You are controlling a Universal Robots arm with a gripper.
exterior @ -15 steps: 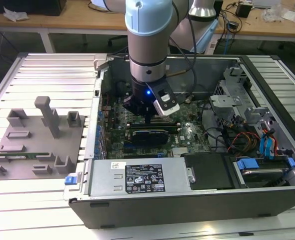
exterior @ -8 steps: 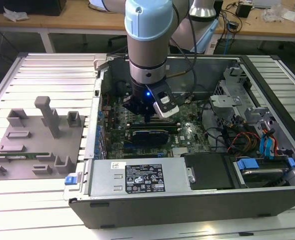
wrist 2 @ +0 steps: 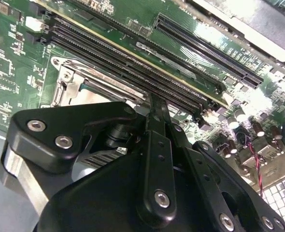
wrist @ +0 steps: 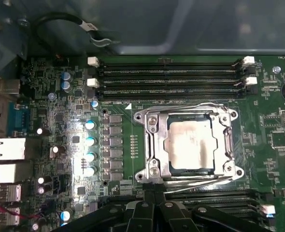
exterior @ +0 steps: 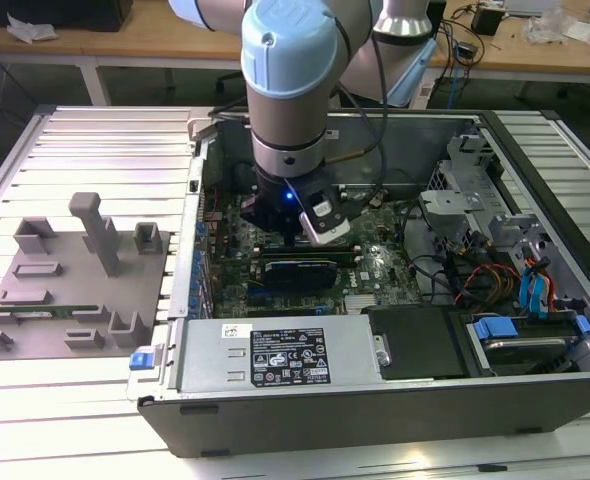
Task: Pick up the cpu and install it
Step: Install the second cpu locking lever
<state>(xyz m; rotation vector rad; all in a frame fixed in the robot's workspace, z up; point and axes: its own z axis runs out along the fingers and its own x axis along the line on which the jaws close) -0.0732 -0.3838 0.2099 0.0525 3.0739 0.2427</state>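
The cpu (wrist: 191, 145), a flat square chip with a smeared silvery top, lies in the metal-framed socket (wrist: 151, 145) on the green motherboard (exterior: 375, 265). In the exterior view my gripper (exterior: 300, 235) reaches down into the open computer case, low over the board. Its dark fingers (wrist: 154, 198) are pressed together with nothing between them, over the black memory slots beside the socket and apart from the cpu. In the second wrist view the gripper (wrist 2: 158, 104) points at the socket's edge (wrist 2: 67, 84), and its black linkage hides most of the socket.
Long memory slots (wrist: 171, 77) run along the socket's other side. A power supply (exterior: 280, 358) and blue-tabbed drive bays (exterior: 530, 330) fill the case's near side. On the exterior view's left, a grey fixture (exterior: 75, 290) holds a green memory stick (exterior: 40, 312).
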